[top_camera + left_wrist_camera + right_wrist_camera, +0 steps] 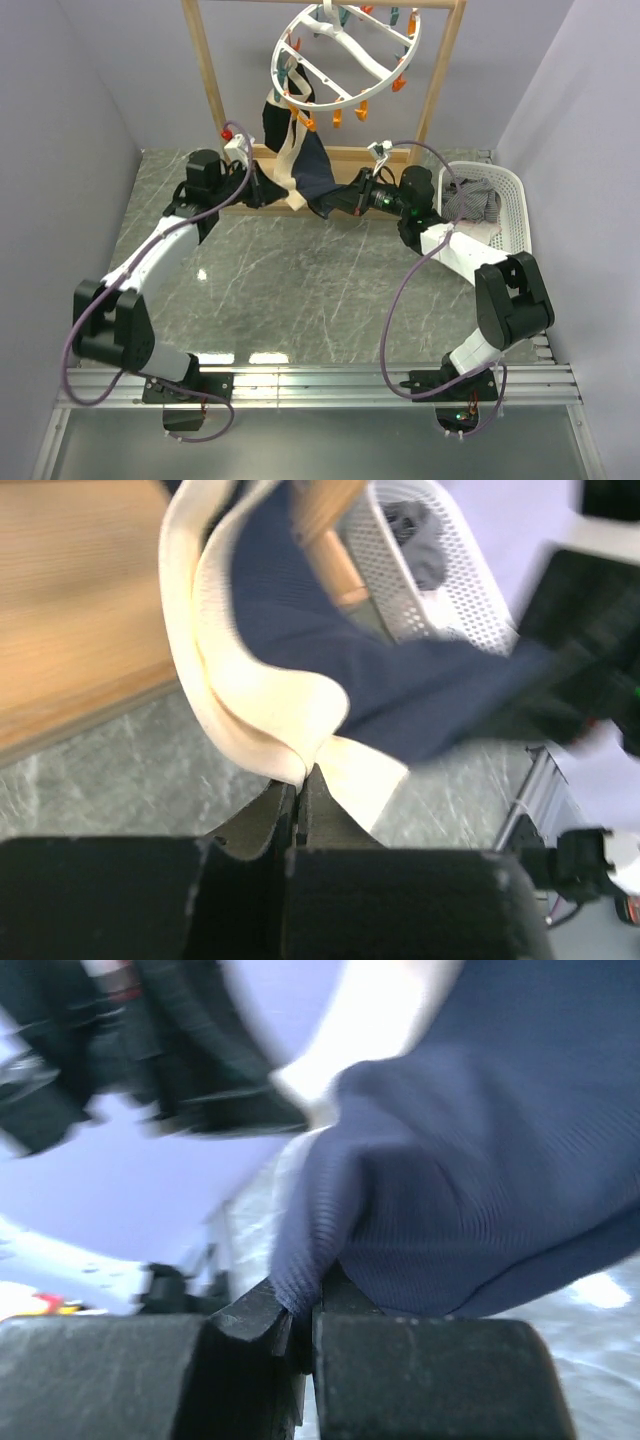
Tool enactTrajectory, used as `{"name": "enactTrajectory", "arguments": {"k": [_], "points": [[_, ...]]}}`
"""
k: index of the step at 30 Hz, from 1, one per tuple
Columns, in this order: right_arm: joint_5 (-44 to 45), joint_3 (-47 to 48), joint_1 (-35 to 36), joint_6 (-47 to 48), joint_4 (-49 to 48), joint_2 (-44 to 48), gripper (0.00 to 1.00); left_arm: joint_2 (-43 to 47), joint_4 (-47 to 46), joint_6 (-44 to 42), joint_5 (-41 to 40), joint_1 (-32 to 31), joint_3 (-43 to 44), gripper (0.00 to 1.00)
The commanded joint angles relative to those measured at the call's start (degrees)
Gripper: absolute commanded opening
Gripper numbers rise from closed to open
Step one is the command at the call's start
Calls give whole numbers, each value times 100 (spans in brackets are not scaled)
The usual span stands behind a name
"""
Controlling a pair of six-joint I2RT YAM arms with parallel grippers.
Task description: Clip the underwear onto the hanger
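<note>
Left wrist | left claw pinches underwear | right claw pinches its navy edge | risk: thin grips slip under hanger

Underwear: dark navy ribbed briefs with a cream waistband. Held off the table, stretched between two pinch points. Waistband fold clamped in left gripper, navy edge clamped in right gripper. Waistband strip rises toward hanger's lower rim; cannot tell if clipped.

Hanger: round white plastic ring with curved crossbars, tilted, hanging above underwear. Orange clips dangle along rim, teal ones near top.
</note>
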State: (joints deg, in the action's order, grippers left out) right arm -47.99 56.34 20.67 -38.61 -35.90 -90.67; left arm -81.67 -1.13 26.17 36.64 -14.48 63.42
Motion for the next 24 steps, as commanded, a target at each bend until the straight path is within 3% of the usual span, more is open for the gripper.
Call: {"name": "enactTrajectory", "arguments": {"k": [1, 5, 9, 17, 24], "points": [[-422, -114, 78, -1174, -1137, 260, 0, -663, 347, -139, -570, -37, 662, 0], [-545, -27, 332, -870, -999, 454, 0, -1184, 491, 28, -457, -99, 1154, 0], [-458, -53, 368, -175, -246, 314, 0, -1325, 429, 28, -439, -134, 1261, 0], [210, 176, 377, 1091, 496, -757, 0, -1264, 517, -323, -667, -152, 1023, 1], [623, 808, 368, 1365, 733, -1707, 0, -1553, 236, -481, -869, -160, 1137, 4]]}}
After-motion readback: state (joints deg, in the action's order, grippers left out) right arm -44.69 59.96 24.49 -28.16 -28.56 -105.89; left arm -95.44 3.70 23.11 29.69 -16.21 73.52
